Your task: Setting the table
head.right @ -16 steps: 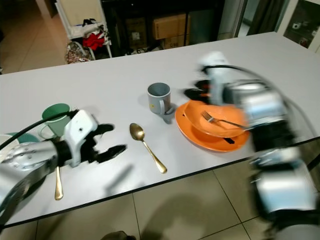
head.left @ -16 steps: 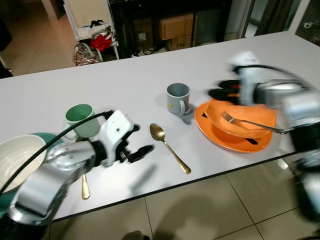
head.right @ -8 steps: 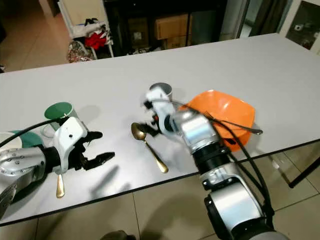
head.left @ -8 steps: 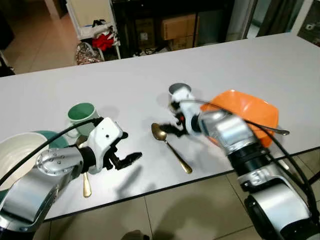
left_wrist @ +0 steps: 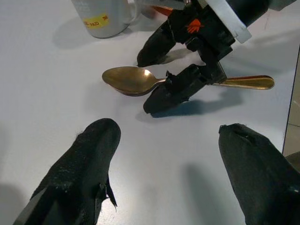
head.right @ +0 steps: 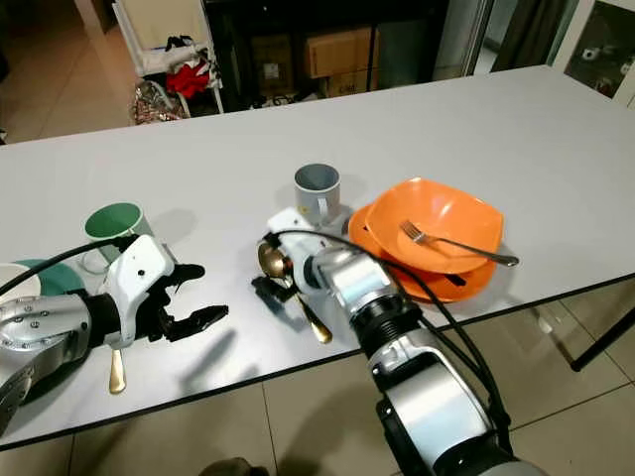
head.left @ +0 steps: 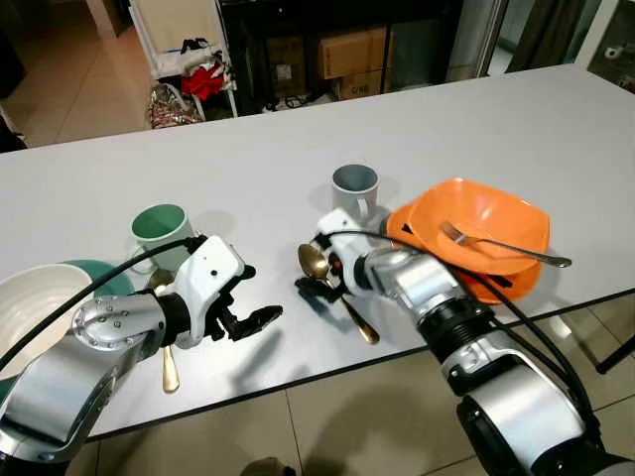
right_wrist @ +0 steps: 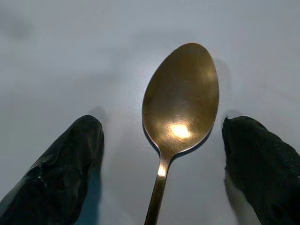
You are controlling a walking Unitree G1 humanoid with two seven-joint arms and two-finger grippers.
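Observation:
A gold spoon (head.left: pixel 317 263) lies on the white table (head.left: pixel 248 169), its handle running toward the front edge. My right gripper (head.left: pixel 319 278) is open, down at the table, one finger on each side of the spoon (right_wrist: pixel 180 103) just below its bowl. The fingers (right_wrist: pixel 77 154) do not touch it. My left gripper (head.left: pixel 256 296) hovers open a little to the left, empty, pointing at the spoon (left_wrist: pixel 129 80) and the right gripper (left_wrist: pixel 176 77). An orange bowl (head.left: pixel 481 223) with a fork (head.left: pixel 501 245) in it sits on an orange plate (head.left: pixel 516 286).
A grey mug (head.left: pixel 354 188) stands just behind the spoon. A green mug (head.left: pixel 159 230), a white bowl (head.left: pixel 30 307) on a teal plate and a second gold spoon (head.left: pixel 170 372) are at the left. The table's front edge is close.
My right arm swung left from the orange bowl to the spoon and lowered its open fingers astride it. The left gripper has hardly moved.

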